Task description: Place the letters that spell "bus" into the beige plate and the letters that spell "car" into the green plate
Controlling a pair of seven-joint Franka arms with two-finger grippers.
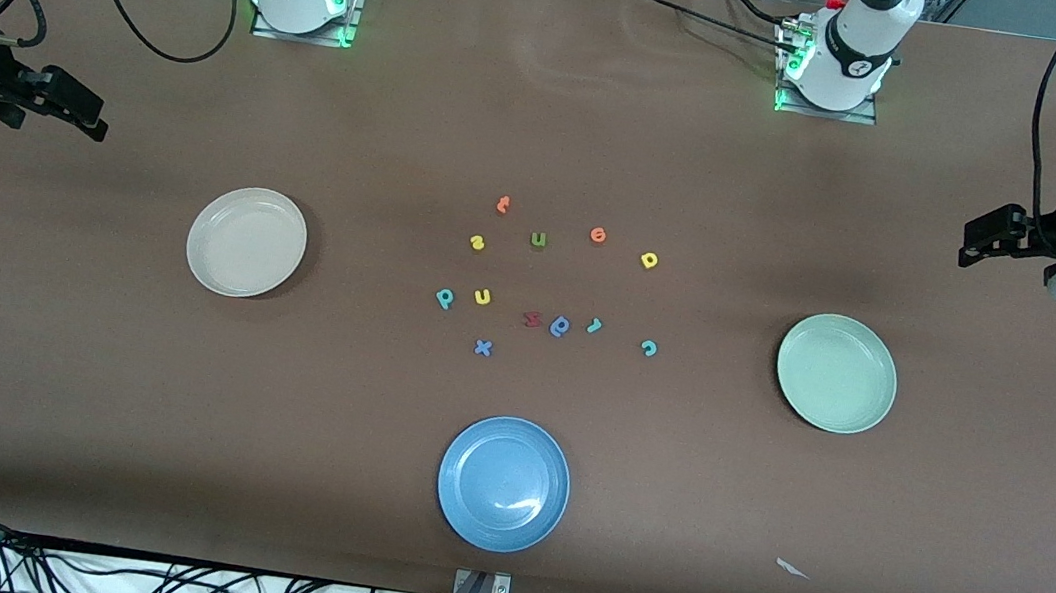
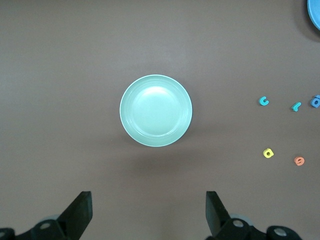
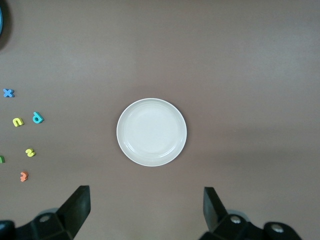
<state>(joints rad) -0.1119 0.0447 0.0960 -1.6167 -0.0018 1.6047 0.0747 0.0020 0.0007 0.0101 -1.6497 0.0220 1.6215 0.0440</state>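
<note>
Small foam letters lie scattered mid-table: teal "b" (image 1: pixel 445 298), yellow "u" (image 1: pixel 483 297), yellow "s" (image 1: pixel 477 243), teal "c" (image 1: pixel 649 348), yellow "a" (image 1: pixel 649 260), teal "r" (image 1: pixel 594 325). The beige plate (image 1: pixel 247 242) sits empty toward the right arm's end, the green plate (image 1: pixel 836 373) empty toward the left arm's end. My right gripper (image 3: pixel 146 207) hangs open high above the table beside the beige plate (image 3: pixel 151 132). My left gripper (image 2: pixel 149 210) hangs open likewise beside the green plate (image 2: pixel 156 110). Neither holds anything.
Among the letters lie an olive "u" (image 1: pixel 538 239), two orange ones (image 1: pixel 598 235), a red one (image 1: pixel 532 318), a darker blue one (image 1: pixel 560 326) and a blue "x" (image 1: pixel 482 347). A blue plate (image 1: pixel 503 483) sits nearer the front camera. A white scrap (image 1: pixel 792 568) lies near the front edge.
</note>
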